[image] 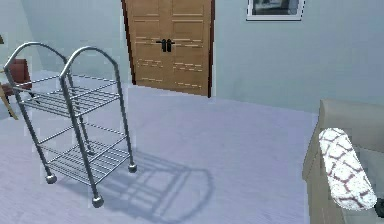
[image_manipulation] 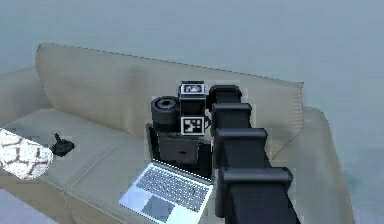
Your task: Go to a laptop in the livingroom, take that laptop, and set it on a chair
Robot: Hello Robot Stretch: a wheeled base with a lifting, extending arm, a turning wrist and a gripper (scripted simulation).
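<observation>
One laptop (image_manipulation: 165, 190) lies open on the seat cushion of the sofa (image_manipulation: 90, 85) in the arm side view. It has a thin silver-grey base w/ a grid of small keys and a smooth blue-grey touchpad at the near end, and a dark flat screen stands at its far edge. The sofa is beige soft-looking fabric, w/ a long rounded back and a plump arm at right.

The robot arm (image_manipulation: 245, 170) rises from the bottom edge just right of the laptop. It is matt black, made of boxy square segments stepping smaller toward the far end, and topped by 2 white square tags (image_manipulation: 192, 108) w/ black marks. Left of those are a dark round-barrelled body and the fingers (image_manipulation: 160, 138), in front of the laptop's screen. Can't tell the fingers' state, nor whether they hold anything.

On the left cushion lies a small slim black object (image_manipulation: 62, 146). At the left edge is a puffy white pillow (image_manipulation: 22, 155) w/ a brown net-like pattern.

In the forward view a chrome tube cart (image: 72, 115) stands at left, w/ wire-grid shelves, hooped handles and small ball castors, on a pale blue-grey floor (image: 220, 140). The far wall has a panelled wooden double door (image: 168, 45) w/ dark handles, and a framed pic (image: 275, 8) to its right. At near right is a beige sofa arm w/ a like-patterned pillow.
</observation>
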